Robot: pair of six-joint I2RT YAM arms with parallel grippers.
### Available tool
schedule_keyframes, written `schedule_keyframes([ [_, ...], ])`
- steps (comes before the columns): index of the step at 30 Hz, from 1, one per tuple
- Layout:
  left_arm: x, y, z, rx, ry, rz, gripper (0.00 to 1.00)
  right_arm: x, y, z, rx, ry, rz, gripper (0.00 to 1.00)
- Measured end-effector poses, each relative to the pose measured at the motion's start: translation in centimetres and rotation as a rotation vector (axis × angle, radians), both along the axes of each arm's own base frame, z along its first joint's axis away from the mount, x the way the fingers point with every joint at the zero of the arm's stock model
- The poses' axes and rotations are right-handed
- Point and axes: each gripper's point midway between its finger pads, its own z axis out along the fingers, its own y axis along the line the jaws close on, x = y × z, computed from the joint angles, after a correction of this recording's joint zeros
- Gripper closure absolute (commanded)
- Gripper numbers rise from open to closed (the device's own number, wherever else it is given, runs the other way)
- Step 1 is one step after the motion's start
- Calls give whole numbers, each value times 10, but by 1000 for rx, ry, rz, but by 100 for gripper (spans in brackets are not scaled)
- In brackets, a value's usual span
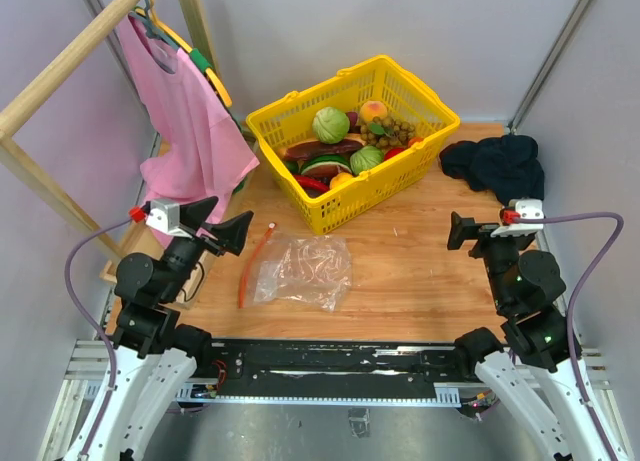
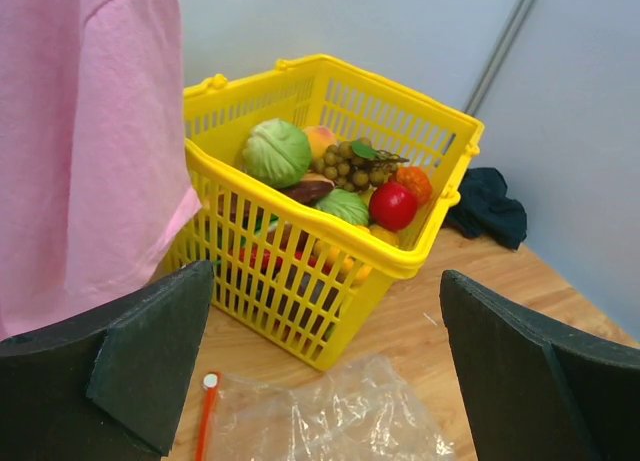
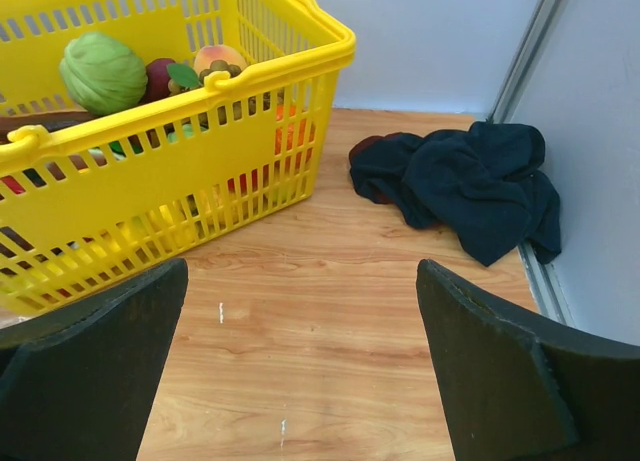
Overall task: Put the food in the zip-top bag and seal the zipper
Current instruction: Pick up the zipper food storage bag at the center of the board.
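Yellow lattice basket (image 1: 400, 181), pink shirt (image 1: 185, 121), red-orange zipper (image 1: 252, 266), dark cloth (image 1: 495, 164).

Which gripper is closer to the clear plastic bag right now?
Left. The left gripper is open just off the bag's left edge; the right gripper, also open, is farther away on the bag's right side.

The food (image 1: 331, 124) lies in the basket (image 1: 352, 197); the clear zip-top bag (image 1: 305, 271) lies flat nearby, zipper (image 1: 256, 265) leftward.

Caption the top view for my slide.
Left gripper and right gripper open; clear zip-top bag flat on the table, food in the yellow basket behind it.
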Motion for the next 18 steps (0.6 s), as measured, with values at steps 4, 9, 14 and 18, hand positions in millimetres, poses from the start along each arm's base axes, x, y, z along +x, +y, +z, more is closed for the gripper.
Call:
schedule_keyframes([
  [4, 3, -6, -6, 6, 27, -29, 1, 0, 4, 0, 14, 1, 18, 2],
  [9, 7, -19, -16, 4, 87, -91, 1, 0, 14, -1, 47, 6, 64, 2],
  [14, 15, -34, -31, -7, 189, -158, 1, 1, 27, -5, 100, 33, 120, 2],
  [18, 18, -40, -47, -33, 284, -185, 1, 5, 48, -19, 140, 76, 202, 2],
])
